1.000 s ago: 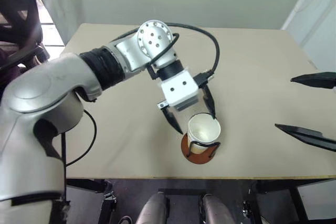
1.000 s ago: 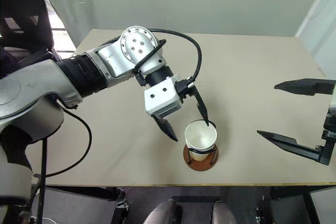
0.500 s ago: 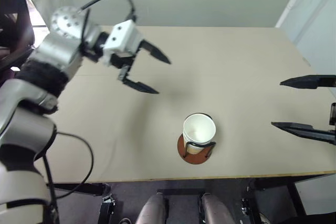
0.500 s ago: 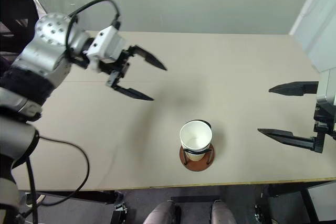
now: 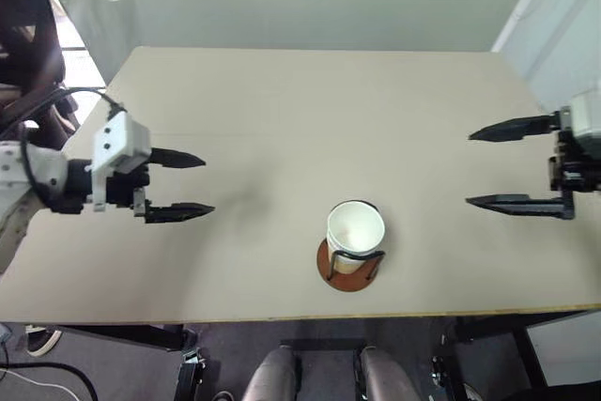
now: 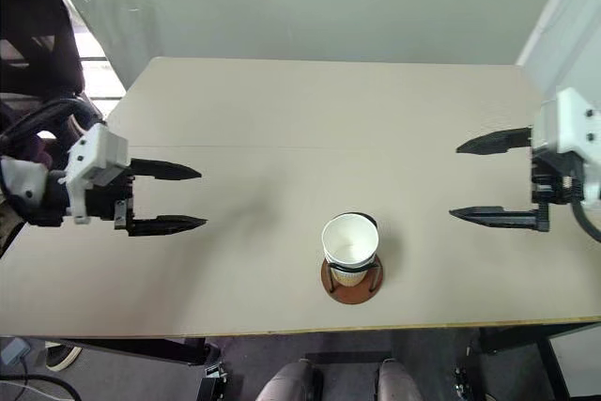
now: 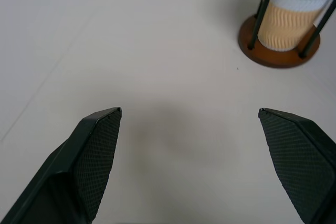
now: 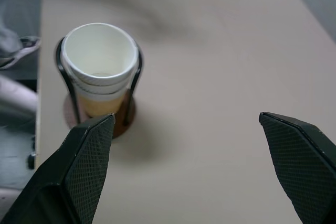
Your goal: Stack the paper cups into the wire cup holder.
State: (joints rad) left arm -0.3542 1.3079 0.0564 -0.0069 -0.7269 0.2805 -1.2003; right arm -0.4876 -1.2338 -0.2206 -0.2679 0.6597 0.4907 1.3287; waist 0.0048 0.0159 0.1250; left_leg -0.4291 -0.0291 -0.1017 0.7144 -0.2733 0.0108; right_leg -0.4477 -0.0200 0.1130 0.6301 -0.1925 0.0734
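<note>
Nearest to us, low in the middle of the frame and close to the near edge of the table (image 5: 282, 91), stands the wire cup holder (image 5: 349, 267) with the paper cups (image 5: 355, 232) nested inside it; in the right wrist view we count three white rims one above another, so we judge all three cups are stacked and the task looks done, with no loose cup lying anywhere on the table. What may remain, as far as we can judge, is only for the arms to settle. A little farther up, at the left of the frame, our left gripper (image 5: 178, 185) hangs over bare table with its jaws spread wide and nothing between them, well apart from the holder. At the right of the frame, our right gripper (image 5: 507, 164) likewise has its jaws spread wide and empty, also well apart from the holder. The table is a plain beige top, with a faint seam running across it. Beyond its far edge a pale wall closes the room, and a dark chair (image 5: 33, 35) shows in the upper left corner.
</note>
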